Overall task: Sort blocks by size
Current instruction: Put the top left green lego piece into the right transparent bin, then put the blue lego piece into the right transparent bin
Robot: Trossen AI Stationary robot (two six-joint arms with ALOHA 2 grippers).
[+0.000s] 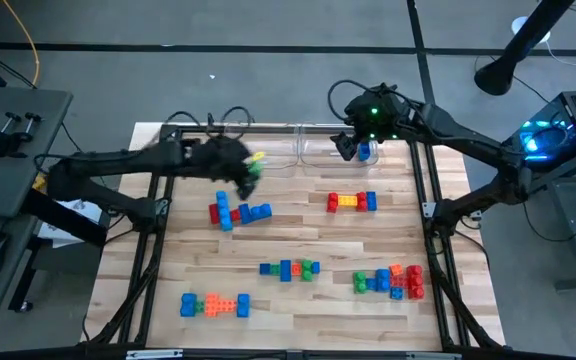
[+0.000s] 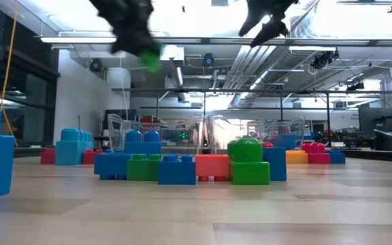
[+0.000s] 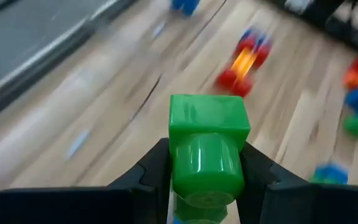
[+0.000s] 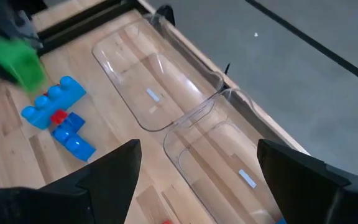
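Nearest the left wrist camera, a green block (image 3: 207, 152) sits pinched between the left gripper (image 3: 205, 177) fingers, off the table (image 3: 104, 124)
High view: it hangs near the far-left edge, above a blue cluster (image 1: 236, 212)
Right wrist view: right gripper (image 4: 197, 168) spreads wide, empty, over two clear bins (image 4: 166, 93) at the far edge

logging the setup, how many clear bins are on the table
2, side by side at the table's far edge: one clear bin nearer the left arm, the other clear bin under the right gripper. None seems hidden.
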